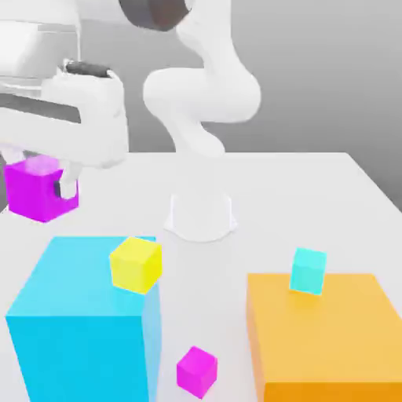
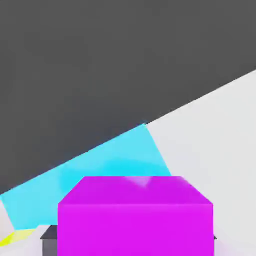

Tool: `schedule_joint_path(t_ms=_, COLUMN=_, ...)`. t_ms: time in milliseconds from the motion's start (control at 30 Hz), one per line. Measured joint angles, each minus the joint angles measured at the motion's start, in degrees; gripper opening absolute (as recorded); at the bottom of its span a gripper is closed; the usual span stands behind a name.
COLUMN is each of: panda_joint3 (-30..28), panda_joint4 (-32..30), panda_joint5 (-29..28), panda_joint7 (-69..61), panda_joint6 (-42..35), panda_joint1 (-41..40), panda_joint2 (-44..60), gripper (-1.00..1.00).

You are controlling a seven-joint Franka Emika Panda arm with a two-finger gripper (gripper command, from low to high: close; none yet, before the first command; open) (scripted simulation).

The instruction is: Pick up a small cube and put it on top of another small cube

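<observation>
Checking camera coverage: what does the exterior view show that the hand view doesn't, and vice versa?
Exterior alone: the arm, the gripper shut on a magenta cube, a second magenta cube on the table, the small cyan cube on the big orange block.

Hand view alone: the held magenta cube close up, its top face visible.

Both: that held cube, the big cyan block, the yellow cube.

- The held cube (image 1: pixel 38 191) hangs in the end effector (image 1: pixel 49 184), above the worktop (image 1: pixel 314 188), at the exterior view's left
- another small cube (image 1: pixel 196 370) lies on the worktop between the two big blocks (image 1: pixel 78 314); (image 1: pixel 326 338)
</observation>
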Motion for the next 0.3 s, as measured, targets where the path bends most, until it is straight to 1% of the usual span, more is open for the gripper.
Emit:
schedule_joint_path(t_ms=33, panda_joint3=0.65, panda_joint4=0.07, panda_joint5=0.65, panda_joint7=1.38, panda_joint6=-1.63, panda_joint1=0.45, panda_joint2=-0.50, gripper=-1.00)
schedule_joint_path(t_ms=67, panda_joint3=0.98, panda_joint4=-0.67, panda_joint5=0.98, panda_joint7=2.06, panda_joint6=-1.18, panda_joint1=0.67, panda_joint2=-0.25, gripper=-1.00)
schedule_joint_path(t_ms=167, panda_joint3=1.28, panda_joint4=-4.49, panda_joint5=1.34, panda_joint7=2.59, panda_joint6=4.48, panda_joint1=0.82, panda_joint2=2.06, gripper=-1.00)
schedule_joint_path(t_ms=200, panda_joint3=1.32, panda_joint4=-5.31, panda_joint5=1.38, panda_joint7=2.61, panda_joint6=5.79, panda_joint1=0.82, panda_joint2=2.58, gripper=1.00)
schedule_joint_path(t_ms=300, panda_joint3=1.32, panda_joint4=-5.31, panda_joint5=1.38, panda_joint7=2.61, panda_joint6=5.79, panda_joint1=0.82, panda_joint2=2.58, gripper=1.00)
